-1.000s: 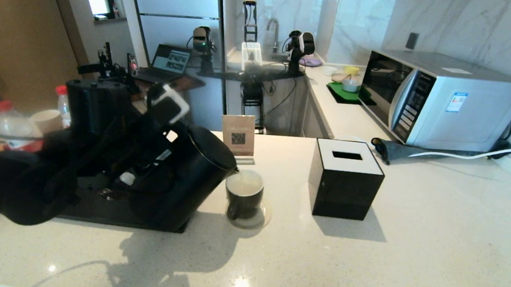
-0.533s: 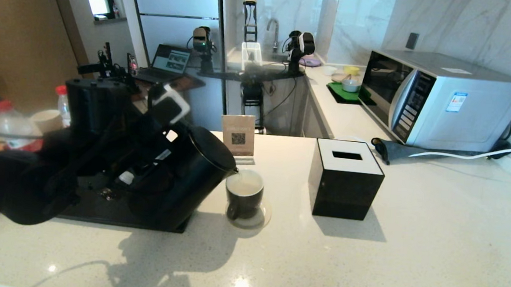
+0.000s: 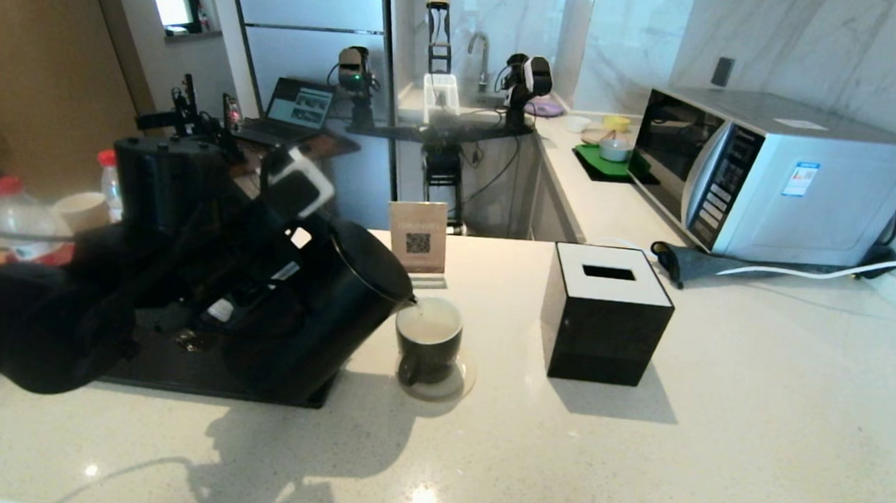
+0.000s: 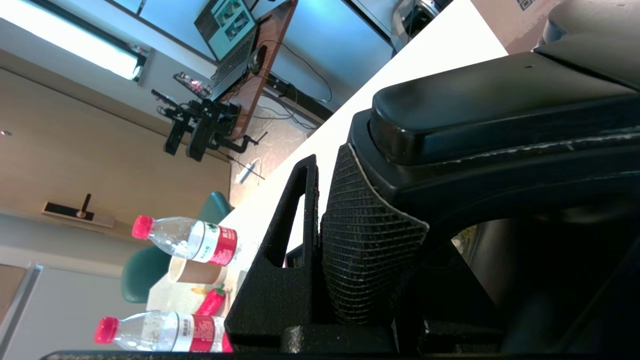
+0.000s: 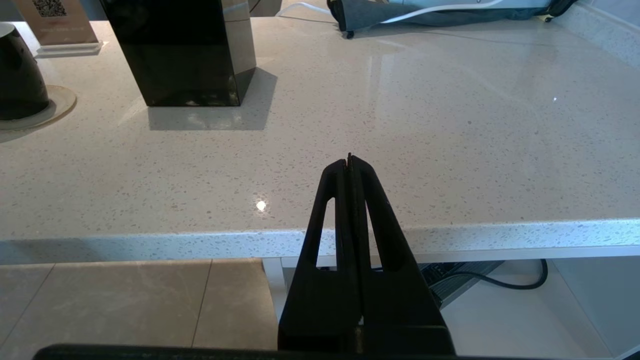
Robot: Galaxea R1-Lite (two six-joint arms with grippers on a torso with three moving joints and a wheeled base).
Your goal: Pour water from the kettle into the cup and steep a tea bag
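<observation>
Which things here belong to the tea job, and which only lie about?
Belonging to the job:
- kettle, tilted, spout over the cup, held by the left gripper
- cup on its coaster
- water in the cup

Only lying about:
- black tissue box
- QR sign
- microwave
- bottles
- paper cup

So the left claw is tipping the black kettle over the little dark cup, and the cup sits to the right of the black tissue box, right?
Not quite. The head view shows the cup to the left of the black tissue box, between it and the kettle. The rest holds: the left claw grips the tilted kettle's handle, spout over the cup.
</observation>
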